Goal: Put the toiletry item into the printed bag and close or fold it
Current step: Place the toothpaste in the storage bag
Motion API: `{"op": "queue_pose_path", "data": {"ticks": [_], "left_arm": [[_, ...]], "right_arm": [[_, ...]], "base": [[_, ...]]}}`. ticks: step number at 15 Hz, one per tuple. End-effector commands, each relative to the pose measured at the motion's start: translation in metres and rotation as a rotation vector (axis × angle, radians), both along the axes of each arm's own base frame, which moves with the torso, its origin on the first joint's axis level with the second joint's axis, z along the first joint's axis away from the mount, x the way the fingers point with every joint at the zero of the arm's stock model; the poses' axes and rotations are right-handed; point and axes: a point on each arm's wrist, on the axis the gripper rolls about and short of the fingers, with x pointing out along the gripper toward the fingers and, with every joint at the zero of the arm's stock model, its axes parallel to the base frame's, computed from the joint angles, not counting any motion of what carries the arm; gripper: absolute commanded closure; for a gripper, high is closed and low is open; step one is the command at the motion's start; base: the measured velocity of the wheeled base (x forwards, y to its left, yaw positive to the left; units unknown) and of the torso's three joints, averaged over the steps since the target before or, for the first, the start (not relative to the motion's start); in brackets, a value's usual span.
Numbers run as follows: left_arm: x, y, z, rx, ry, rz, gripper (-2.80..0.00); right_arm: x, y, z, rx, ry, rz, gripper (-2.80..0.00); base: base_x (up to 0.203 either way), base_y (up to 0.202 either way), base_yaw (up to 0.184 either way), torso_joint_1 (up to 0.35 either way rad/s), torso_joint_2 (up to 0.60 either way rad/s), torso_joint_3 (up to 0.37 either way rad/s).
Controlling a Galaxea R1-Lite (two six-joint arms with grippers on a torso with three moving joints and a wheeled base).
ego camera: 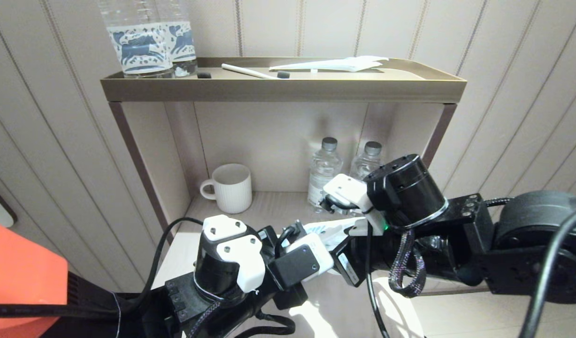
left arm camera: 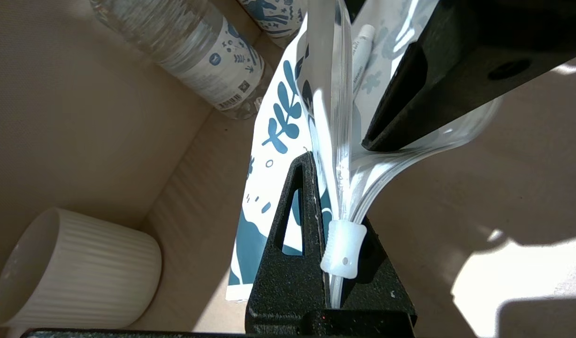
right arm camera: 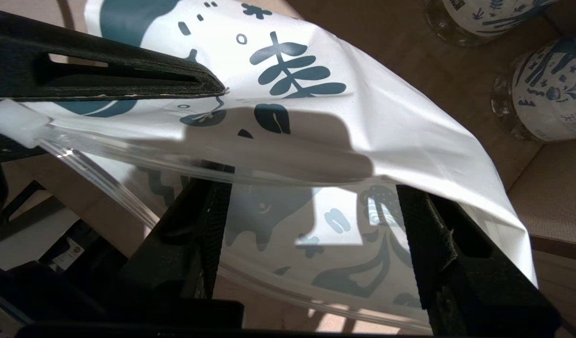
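- The printed bag [ego camera: 326,231] sits low in the middle of the head view, squeezed between the two arms. Only a small white and blue bit of it shows there.
- The left gripper [left arm camera: 334,220] is at the bottom middle of the left wrist view. Its fingers are pressed together on the bag's clear zipper edge, right by the little white slider [left arm camera: 343,249].
- In that view the bag [left arm camera: 278,141] stands up on its edge, with blue leaves and dots on its white side.
- A small white tube [left arm camera: 361,54] shows through the bag's clear side, near the top middle of the left wrist view. It is inside the bag.
- The right gripper [right arm camera: 311,220] is in the lower half of the right wrist view. Its fingers are spread wide, both inside the bag's open mouth, and they are not squeezing it.
- A white cup [ego camera: 230,187] stands on the lower shelf, left of middle in the head view.
- Two small water bottles [ego camera: 324,171] stand right of the cup, at the back of the shelf.
- Two big bottles with blue horse labels [ego camera: 149,42] stand on the top tray [ego camera: 278,88], at the upper left.
- A flat white thing [ego camera: 337,64] and a thin white stick [ego camera: 248,71] lie on that tray too.
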Motion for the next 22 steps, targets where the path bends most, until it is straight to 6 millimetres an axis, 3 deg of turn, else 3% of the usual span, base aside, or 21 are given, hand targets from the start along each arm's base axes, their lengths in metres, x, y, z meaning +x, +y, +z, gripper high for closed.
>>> {"op": "queue_pose_path", "data": {"ticks": [1, 6, 10, 13, 15, 22], "left_arm": [[0.001, -0.001, -0.001, 0.003, -0.001, 0.001, 0.0], [0.008, -0.004, 0.0, -0.033, 0.084, 0.034, 0.0], [0.019, -0.003, 0.009, -0.092, 0.181, 0.068, 0.0], [0.023, -0.004, 0.03, -0.201, 0.339, 0.06, 0.0], [0.027, 0.005, 0.042, -0.232, 0.427, 0.012, 0.0], [0.028, 0.028, 0.039, -0.243, 0.595, -0.173, 0.0]], "right_arm": [[-0.01, -0.01, 0.018, 0.04, -0.045, 0.004, -2.8], [-0.038, -0.03, 0.052, 0.12, -0.132, 0.035, -2.8], [-0.042, -0.031, 0.054, 0.131, -0.138, 0.05, -2.8], [-0.041, -0.033, 0.051, 0.163, -0.092, 0.126, -2.8], [-0.039, -0.032, 0.049, 0.178, -0.069, 0.158, -2.8], [-0.035, -0.039, 0.052, 0.247, -0.024, 0.24, -2.8]], "base": [[0.0, 0.0, 0.0, 0.0, 0.0, 0.0], [0.0, 0.0, 0.0, 0.0, 0.0, 0.0], [0.0, 0.0, 0.0, 0.0, 0.0, 0.0], [0.0, 0.0, 0.0, 0.0, 0.0, 0.0], [0.0, 0.0, 0.0, 0.0, 0.0, 0.0], [0.0, 0.0, 0.0, 0.0, 0.0, 0.0]]}}
